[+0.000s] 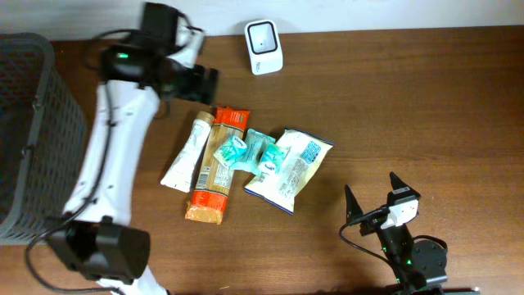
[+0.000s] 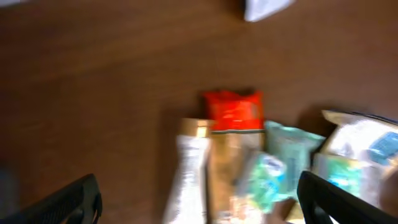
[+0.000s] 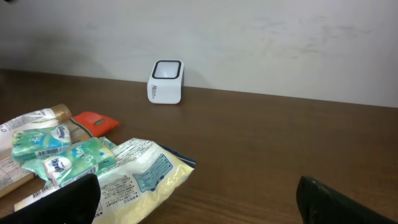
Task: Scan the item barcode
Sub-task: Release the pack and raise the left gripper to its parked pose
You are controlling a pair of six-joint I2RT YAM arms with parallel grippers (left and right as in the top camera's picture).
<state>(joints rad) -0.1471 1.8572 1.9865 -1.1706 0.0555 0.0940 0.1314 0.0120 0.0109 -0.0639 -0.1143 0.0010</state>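
Note:
The white barcode scanner (image 1: 264, 47) stands at the table's far edge; the right wrist view shows the scanner (image 3: 166, 81) too. Several packaged items lie in a cluster mid-table: a white tube-shaped pack (image 1: 187, 152), an orange and brown bar (image 1: 217, 168), three teal packets (image 1: 233, 152) (image 1: 264, 156) and a white-yellow bag (image 1: 288, 168). My left gripper (image 1: 205, 84) hovers just behind the cluster, open and empty. In the blurred left wrist view the left gripper (image 2: 199, 186) has the items below its spread fingers. My right gripper (image 1: 370, 187) rests open near the front right, beside the bag (image 3: 137, 180).
A dark mesh basket (image 1: 33, 131) stands at the left edge of the table. A pale wall runs behind the scanner in the right wrist view.

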